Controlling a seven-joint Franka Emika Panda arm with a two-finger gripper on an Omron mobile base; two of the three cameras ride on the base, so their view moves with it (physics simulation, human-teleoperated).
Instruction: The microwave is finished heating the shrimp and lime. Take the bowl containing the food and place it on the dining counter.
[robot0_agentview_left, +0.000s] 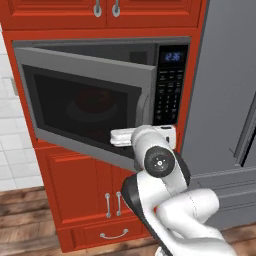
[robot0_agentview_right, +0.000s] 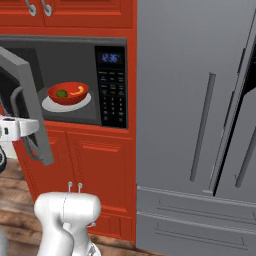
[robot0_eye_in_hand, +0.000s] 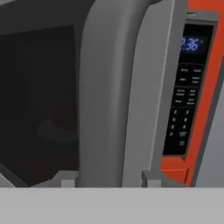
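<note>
Microwave door is part open, swung out toward the arm. Bowl sits on the white plate inside the cavity, roughly centre, left of the keypad. Lime sits at about 9 o'clock in the bowl, shrimp at about 3 o'clock, the two apart.

Gripper is at the door handle: fingertips straddle the grey bar, one on each side around its middle. Jaws look apart, with a gap visible beside the bar on the right; I can't tell for sure whether the left tip touches. Not clamped, as far as I can see.

Handling, my read: the bowl is rigid and shallow, probably light, with a smooth glazed look, so likely slippery. Contents are loose and will roll if it tips. Best hold is the rim, one finger inside and one outside, at the near edge, about 6 o'clock from the cavity opening. Keep it level. The plate under it may slide or come along.

The door likely needs to open wider first for arm clearance.
</note>
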